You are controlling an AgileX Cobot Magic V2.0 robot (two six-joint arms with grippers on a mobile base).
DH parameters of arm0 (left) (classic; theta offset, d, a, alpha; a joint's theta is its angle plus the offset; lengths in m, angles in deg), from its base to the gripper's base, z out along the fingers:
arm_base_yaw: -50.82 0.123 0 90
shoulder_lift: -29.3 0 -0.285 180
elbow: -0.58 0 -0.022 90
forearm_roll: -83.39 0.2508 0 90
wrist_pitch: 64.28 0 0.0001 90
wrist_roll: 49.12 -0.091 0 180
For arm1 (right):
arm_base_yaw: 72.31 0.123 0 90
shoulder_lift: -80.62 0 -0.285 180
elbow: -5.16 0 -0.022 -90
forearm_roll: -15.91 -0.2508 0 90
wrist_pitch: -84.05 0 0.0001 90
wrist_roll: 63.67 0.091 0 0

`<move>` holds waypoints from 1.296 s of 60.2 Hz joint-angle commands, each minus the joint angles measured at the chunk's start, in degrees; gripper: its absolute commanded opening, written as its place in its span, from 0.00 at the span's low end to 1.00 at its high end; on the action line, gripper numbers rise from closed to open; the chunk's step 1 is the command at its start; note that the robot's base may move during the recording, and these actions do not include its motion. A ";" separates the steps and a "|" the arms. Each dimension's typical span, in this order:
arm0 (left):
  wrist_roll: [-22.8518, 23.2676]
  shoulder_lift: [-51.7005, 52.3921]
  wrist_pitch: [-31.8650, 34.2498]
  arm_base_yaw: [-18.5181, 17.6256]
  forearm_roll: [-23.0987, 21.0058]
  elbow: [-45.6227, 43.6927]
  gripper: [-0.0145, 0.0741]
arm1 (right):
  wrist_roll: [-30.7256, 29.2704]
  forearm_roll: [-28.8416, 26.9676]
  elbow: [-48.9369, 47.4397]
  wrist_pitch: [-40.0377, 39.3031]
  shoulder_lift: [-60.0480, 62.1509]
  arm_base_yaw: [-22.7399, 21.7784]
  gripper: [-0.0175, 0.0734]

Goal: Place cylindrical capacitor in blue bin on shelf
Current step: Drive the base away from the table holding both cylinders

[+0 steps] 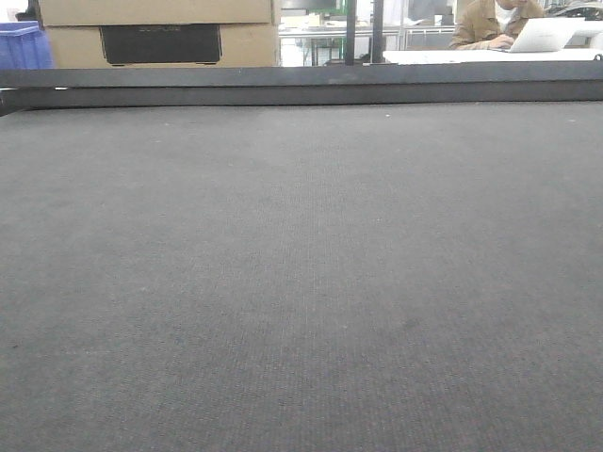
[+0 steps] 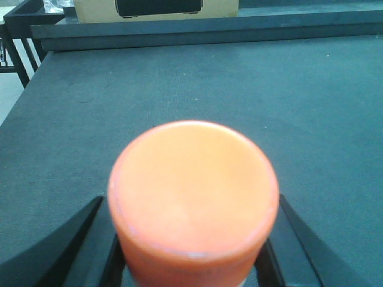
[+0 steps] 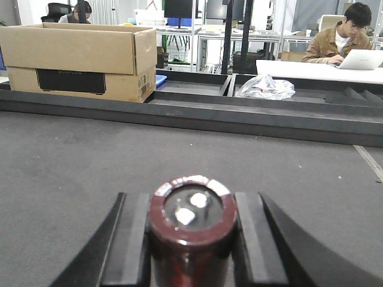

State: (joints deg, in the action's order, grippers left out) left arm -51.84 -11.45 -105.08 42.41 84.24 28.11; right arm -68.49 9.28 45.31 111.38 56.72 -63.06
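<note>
right pincer (image 3: 191,239) grips the capacitor (image 3: 191,210) above the desk (image 3: 60,167); left pincer (image 2: 191,245) holds an orange cylinder (image 2: 192,185). pickup done; no shelf shows, so placing remains.

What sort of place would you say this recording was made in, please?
Likely a shared lab or workshop: a dark felt-covered workbench, a cardboard box, and a man at a laptop behind.
</note>
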 commanded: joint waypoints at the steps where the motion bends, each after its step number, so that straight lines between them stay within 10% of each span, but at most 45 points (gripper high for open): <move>1: 0.37 0.32 1.09 -0.30 -0.01 -0.32 0.04 | -0.10 0.17 -0.10 -1.33 0.27 0.06 0.01; 78: 0.37 0.32 1.09 -0.30 -0.01 -0.32 0.04 | -0.10 0.17 -0.10 -1.33 0.27 0.06 0.01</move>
State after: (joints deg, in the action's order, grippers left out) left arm -51.84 -11.38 -105.08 42.41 84.36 28.11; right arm -68.49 9.28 45.31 111.45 56.72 -62.96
